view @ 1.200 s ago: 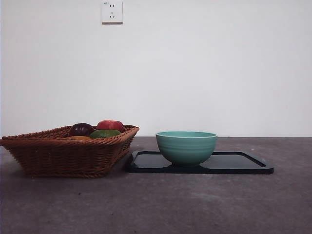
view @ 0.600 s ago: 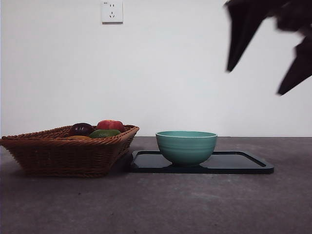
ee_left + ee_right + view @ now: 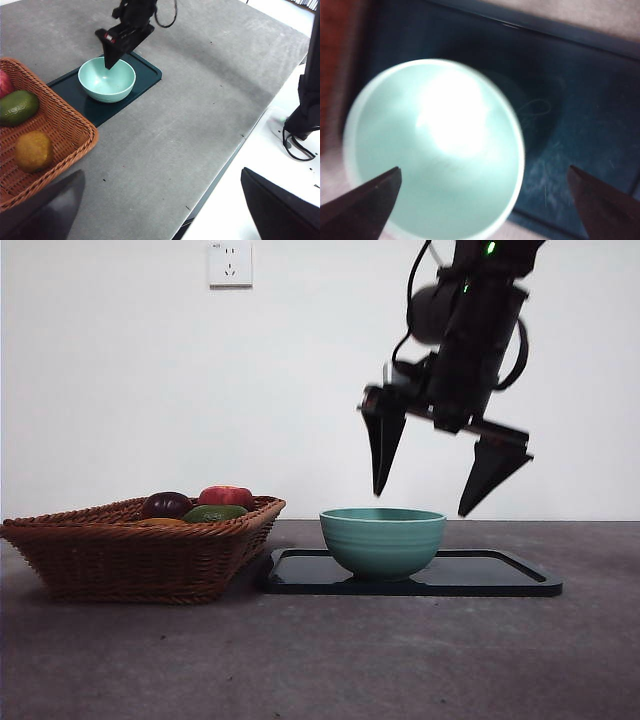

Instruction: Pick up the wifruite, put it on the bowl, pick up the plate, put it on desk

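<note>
The wifruite [image 3: 33, 150], a dull brown-orange oval, lies in the wicker basket [image 3: 65, 130]; the front view shows only a sliver of it [image 3: 160, 523]. The mint-green bowl [image 3: 383, 540] stands empty on the plate [image 3: 500, 575], a dark rectangular tray on the desk [image 3: 320, 660]. My right gripper [image 3: 420, 502] hangs open just above the bowl's rim, and its wrist view looks straight down into the bowl [image 3: 420, 150] with the plate [image 3: 570, 100] beside it. My left gripper [image 3: 161, 172] is open and empty, high above the desk's near edge.
The basket [image 3: 140, 560] sits left of the plate and also holds a red fruit [image 3: 225, 497], a dark purple fruit [image 3: 166, 505] and a green one [image 3: 214, 513]. The desk's edge [image 3: 220, 165] drops to a white floor with a black cable.
The right arm came in from the upper right and dropped down over the bowl, jaws open. Bowl, plate and basket have not moved.
</note>
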Controlling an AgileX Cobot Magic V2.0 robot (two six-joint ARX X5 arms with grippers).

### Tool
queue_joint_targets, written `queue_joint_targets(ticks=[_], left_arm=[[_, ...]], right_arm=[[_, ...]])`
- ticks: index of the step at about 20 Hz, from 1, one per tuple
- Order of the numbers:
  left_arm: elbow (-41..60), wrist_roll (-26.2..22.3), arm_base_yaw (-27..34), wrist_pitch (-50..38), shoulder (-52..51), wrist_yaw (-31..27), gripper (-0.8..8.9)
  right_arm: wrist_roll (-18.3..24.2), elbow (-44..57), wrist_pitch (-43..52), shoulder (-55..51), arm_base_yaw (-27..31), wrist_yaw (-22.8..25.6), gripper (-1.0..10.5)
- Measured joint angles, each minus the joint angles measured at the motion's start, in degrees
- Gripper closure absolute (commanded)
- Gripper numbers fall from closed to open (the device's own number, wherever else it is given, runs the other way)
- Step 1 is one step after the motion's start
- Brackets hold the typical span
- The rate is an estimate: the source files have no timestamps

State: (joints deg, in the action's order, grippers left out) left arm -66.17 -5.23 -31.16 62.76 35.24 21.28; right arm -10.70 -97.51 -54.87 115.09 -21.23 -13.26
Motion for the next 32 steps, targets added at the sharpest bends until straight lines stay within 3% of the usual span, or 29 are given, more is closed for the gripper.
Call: queue_joint_targets(ticks=[2, 5, 8, 10, 11, 18, 24, 32], left_arm=[[0.0, 0.0, 0.0, 0.0, 0.0, 0.0, 3.13], [0.0, 0.0, 0.0, 0.0, 0.0, 0.0, 3.13], [0.0, 0.2, 0.0, 0.0, 0.0, 0.0, 3.13], [0.0, 0.2, 0.0, 0.2, 0.0, 0.0, 3.13], [0.0, 0.2, 0.0, 0.4, 0.0, 0.0, 3.13], [0.0, 0.2, 0.0, 1.1, 0.0, 0.0, 3.13], [0.0, 0.2, 0.0, 1.1, 0.0, 0.0, 3.13], [0.0, 0.2, 0.0, 1.2, 0.0, 0.0, 3.13]], right_arm=[[0.0, -0.3, -0.2, 2.1, 0.2, 0.2, 4.2], [0.0, -0.3, -0.2, 3.7, 0.4, 1.3, 5.9], [0.0, -0.3, 0.5, 4.0, 0.6, 1.3, 8.6], [0.1, -0.3, 0.2, 4.0, 0.7, 1.3, 8.8], [0.1, -0.3, 0.2, 4.0, 0.7, 1.3, 9.4], [0.4, -2.0, -4.1, 3.4, 1.5, 1.4, 9.4], [4.7, -3.0, -16.9, -9.4, 1.2, 1.6, 9.4], [4.9, 19.5, -8.3, -22.6, -7.6, 1.7, 9.4]])
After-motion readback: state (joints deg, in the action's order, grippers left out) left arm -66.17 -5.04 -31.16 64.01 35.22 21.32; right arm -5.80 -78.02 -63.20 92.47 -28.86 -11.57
